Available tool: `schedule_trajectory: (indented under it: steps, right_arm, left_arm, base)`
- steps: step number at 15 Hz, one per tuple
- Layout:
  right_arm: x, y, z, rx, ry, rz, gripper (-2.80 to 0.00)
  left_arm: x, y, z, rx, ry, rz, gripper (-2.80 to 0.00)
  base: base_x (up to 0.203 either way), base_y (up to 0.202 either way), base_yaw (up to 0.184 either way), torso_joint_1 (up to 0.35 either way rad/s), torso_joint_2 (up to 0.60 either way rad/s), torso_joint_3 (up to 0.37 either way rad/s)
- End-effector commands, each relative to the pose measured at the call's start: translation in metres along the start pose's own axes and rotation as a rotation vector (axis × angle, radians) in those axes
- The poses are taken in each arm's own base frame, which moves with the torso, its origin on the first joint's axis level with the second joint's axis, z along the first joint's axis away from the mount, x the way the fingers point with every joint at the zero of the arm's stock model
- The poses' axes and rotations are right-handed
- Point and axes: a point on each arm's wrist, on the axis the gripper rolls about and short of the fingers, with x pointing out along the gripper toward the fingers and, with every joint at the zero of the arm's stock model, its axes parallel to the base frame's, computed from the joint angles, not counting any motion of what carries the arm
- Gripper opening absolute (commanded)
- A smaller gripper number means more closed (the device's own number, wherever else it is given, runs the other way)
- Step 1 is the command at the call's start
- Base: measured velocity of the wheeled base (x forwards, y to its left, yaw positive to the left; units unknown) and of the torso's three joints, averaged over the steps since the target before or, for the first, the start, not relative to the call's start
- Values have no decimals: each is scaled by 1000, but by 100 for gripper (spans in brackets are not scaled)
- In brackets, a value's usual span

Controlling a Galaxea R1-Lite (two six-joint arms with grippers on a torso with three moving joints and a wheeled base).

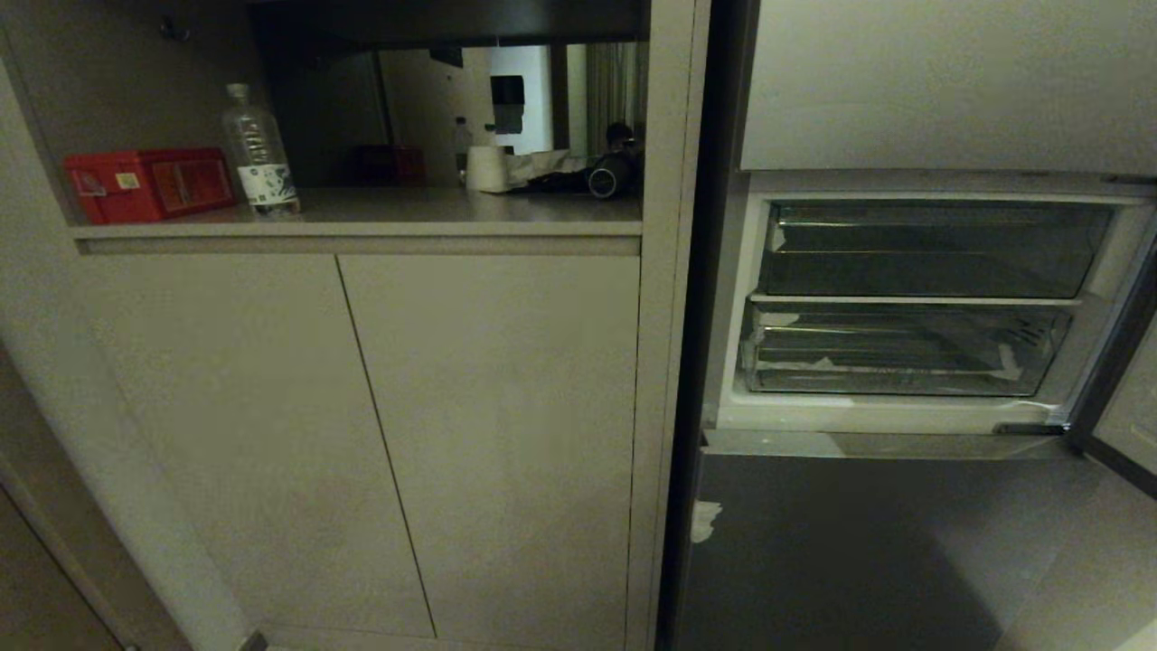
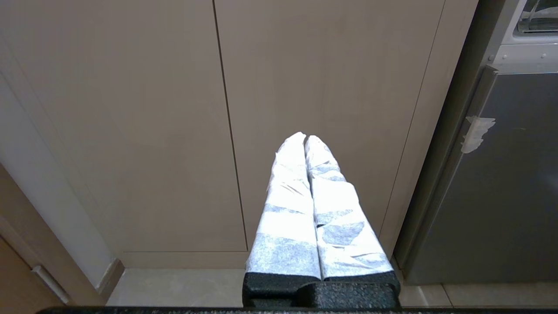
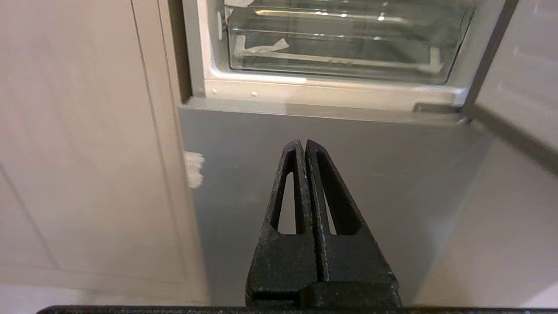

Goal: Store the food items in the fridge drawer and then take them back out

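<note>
Fingers pressed together, empty, on both grippers — left gripper (image 2: 305, 138) facing the cabinet doors (image 2: 174, 122), right gripper (image 3: 301, 143) facing the grey lower door (image 3: 348, 144), fridge drawer (image 3: 340, 48) beyond its fingertips.

Neither arm is showing in the head view. The left hand (image 2: 306, 138) is pointing forward and slightly down, its white-wrapped fingers (image 2: 287, 209) pressing together along their length. The right hand (image 3: 304, 143) is lying the same way, its bare black fingers (image 3: 331, 205) meeting at the tips, holding nothing.
</note>
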Motion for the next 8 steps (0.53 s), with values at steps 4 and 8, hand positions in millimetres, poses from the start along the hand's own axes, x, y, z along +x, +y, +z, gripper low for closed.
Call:
schedule_trajectory:
  steps: [4,8]
  right_arm:
    - [11,0,47,-20,28,71,-280]
    - [89,4,86,74,304,198,0]
  left_arm:
    - [0,0,0,0,0,0,-280]
    - [0,0,0,0,1,0,-280]
  base:
    - [0,0,0,-1,7,5]
    - [0,0,0,0,0,0]
